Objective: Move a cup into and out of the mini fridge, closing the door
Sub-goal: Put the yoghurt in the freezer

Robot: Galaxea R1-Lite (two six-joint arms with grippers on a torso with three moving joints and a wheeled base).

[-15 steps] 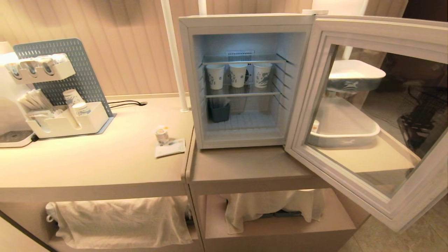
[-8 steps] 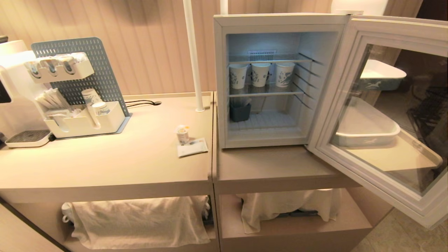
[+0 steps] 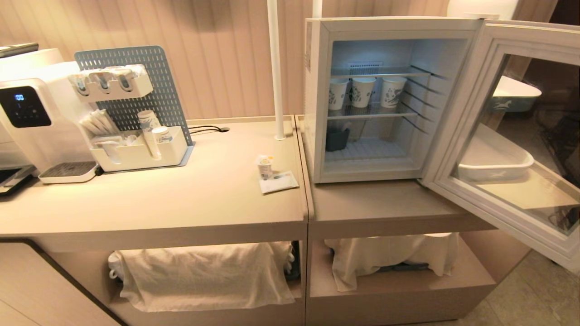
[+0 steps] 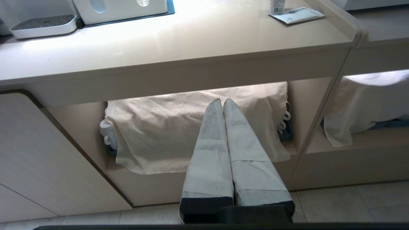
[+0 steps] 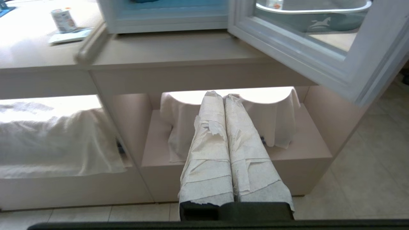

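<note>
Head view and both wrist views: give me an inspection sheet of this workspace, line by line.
Surface: beige counter in two sections; cloth-draped shelves below.
Job's things: cup upright on the counter beside a flat packet, left of the mini fridge; door swung wide open.
Clutter: three paper cups on the fridge's lower glass shelf, dark bin below them; pegboard organiser; water dispenser.
Grippers: left gripper and right gripper shut, empty, parked low in front of the cabinet shelves.
Cables: black cable on the counter by the wall.
Surroundings: panelled wall, white pole, tiled floor.
</note>
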